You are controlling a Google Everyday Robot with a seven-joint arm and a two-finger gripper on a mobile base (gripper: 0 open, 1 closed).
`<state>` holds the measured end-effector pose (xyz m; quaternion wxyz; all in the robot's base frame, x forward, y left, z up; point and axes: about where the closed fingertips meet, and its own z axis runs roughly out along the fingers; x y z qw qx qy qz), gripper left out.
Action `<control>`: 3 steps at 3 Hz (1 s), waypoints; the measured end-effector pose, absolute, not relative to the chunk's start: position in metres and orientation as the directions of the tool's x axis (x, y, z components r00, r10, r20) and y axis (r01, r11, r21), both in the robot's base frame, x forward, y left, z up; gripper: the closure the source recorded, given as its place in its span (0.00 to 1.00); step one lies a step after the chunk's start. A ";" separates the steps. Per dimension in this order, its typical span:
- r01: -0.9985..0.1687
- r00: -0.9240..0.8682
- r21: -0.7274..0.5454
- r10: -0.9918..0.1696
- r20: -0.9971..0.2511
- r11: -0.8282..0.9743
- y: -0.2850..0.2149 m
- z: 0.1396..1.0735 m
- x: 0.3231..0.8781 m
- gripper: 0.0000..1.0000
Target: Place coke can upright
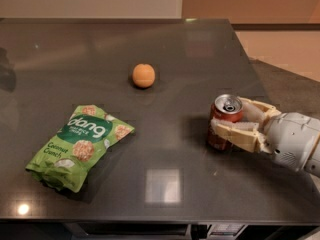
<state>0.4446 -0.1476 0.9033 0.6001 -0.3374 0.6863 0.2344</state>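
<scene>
The coke can is red with a silver top. It stands upright on the dark table, right of the middle. My gripper reaches in from the right edge with its cream fingers on both sides of the can, opening around it. The near finger crosses the can's lower front and the far finger lies behind its top. The can's base rests on the table.
An orange lies at the table's middle back. A green snack bag lies flat at the front left. The table's right edge runs just behind my arm, with floor beyond it.
</scene>
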 end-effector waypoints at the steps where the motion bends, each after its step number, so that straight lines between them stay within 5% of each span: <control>1: -0.747 -0.048 -0.088 -0.186 -0.981 0.659 -0.145 0.905 0.444 0.13; 2: -0.749 -0.044 -0.092 -0.188 -0.981 0.656 -0.143 0.907 0.444 0.00; 3: -0.749 -0.044 -0.092 -0.189 -0.981 0.656 -0.142 0.907 0.444 0.00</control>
